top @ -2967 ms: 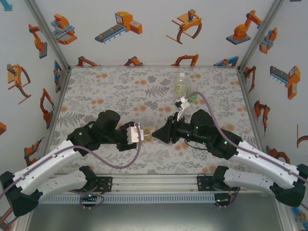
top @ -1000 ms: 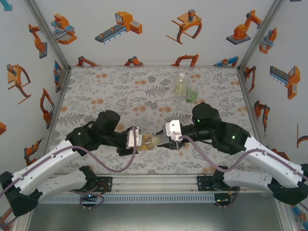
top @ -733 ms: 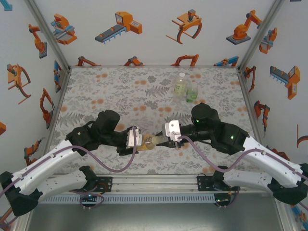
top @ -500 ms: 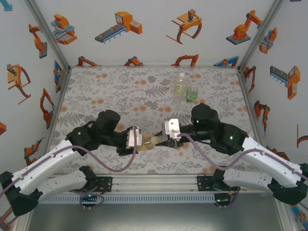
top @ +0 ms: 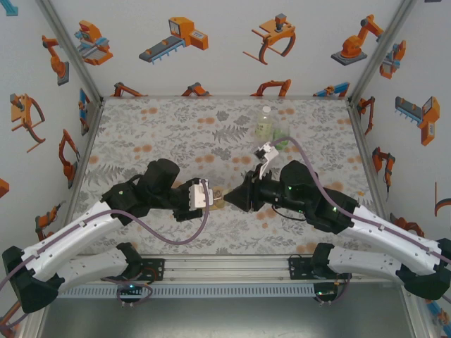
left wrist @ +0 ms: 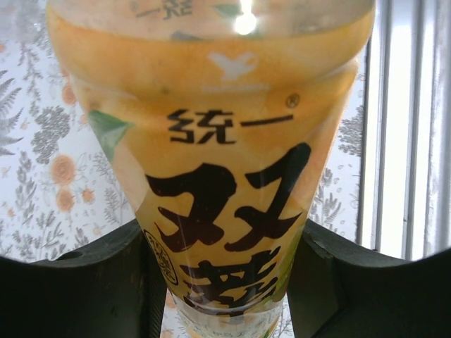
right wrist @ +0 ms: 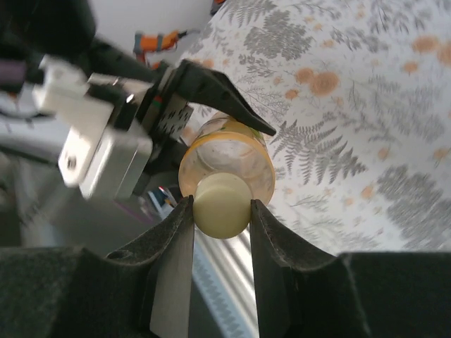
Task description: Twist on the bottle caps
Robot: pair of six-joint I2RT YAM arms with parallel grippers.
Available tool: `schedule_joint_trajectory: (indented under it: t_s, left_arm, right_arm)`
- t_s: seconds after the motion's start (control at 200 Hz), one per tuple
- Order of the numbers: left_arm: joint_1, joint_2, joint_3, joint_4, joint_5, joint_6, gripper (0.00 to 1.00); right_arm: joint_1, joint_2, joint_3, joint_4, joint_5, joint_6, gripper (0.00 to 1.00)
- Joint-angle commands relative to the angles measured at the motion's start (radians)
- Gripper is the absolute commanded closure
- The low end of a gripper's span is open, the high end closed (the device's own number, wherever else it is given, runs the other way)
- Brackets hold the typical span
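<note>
Two grips meet on one amber bottle point(left wrist: 211, 141): the right gripper point(right wrist: 220, 208) pinches its cap point(right wrist: 220, 201) between narrowed jaws, and the left gripper point(left wrist: 222, 285) clamps the labelled body (dark characters on yellow). The bottle's long axis runs tilted from gripper to gripper, cap end toward the right one. Well beyond the right gripper stand a clear bottle point(top: 265, 123) and a green-tinted bottle point(top: 282, 141), just beside each other. Beneath lies a grey fern-and-flower table cover point(top: 155, 127); the walls point(top: 225, 70) carry orange robot drawings.

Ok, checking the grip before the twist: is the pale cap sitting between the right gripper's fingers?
Yes, the right wrist view shows the pale cap pinched between the fingers of the right gripper, on the amber bottle.
</note>
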Motion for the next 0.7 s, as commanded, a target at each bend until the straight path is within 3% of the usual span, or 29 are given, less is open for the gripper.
schedule_joint_trajectory:
  t_s: [0.0,0.055,0.155,0.255,0.351,0.456,0.516,0.591,0.696]
  left_arm:
    - [-0.007,-0.002,0.002,0.020,-0.032,0.019,1.00]
    - [-0.007,-0.001,0.002,0.024,-0.043,0.019,1.00]
    - [-0.007,0.000,0.002,0.027,-0.053,0.020,1.00]
    - [-0.007,-0.001,0.001,0.026,-0.054,0.022,1.00]
    - [-0.007,-0.001,0.001,0.025,-0.049,0.026,1.00]
    - [-0.007,-0.004,0.001,0.020,-0.037,0.029,1.00]
    - [-0.008,-0.003,0.002,0.015,-0.030,0.030,1.00]
    - [-0.007,-0.007,0.003,0.010,-0.022,0.031,1.00]
    - [-0.008,-0.010,0.007,-0.004,0.003,0.033,1.00]
  right_arm:
    - [-0.005,-0.006,-0.016,-0.032,0.250,0.461,1.00]
    - [-0.006,0.011,-0.002,-0.091,0.272,0.569,1.00]
    - [-0.005,0.029,0.006,-0.081,0.267,0.627,1.00]
    - [-0.005,0.052,0.041,-0.100,0.256,0.602,1.00]
    - [-0.006,0.059,0.060,-0.081,0.227,0.468,1.00]
    - [-0.005,0.041,0.071,-0.038,0.185,0.277,0.69]
    - [-0.005,0.025,0.087,-0.039,0.172,0.167,0.56]
    - [-0.005,-0.002,0.094,-0.029,0.146,0.012,0.48]
    - [-0.006,-0.041,0.090,-0.001,0.065,-0.243,0.45]
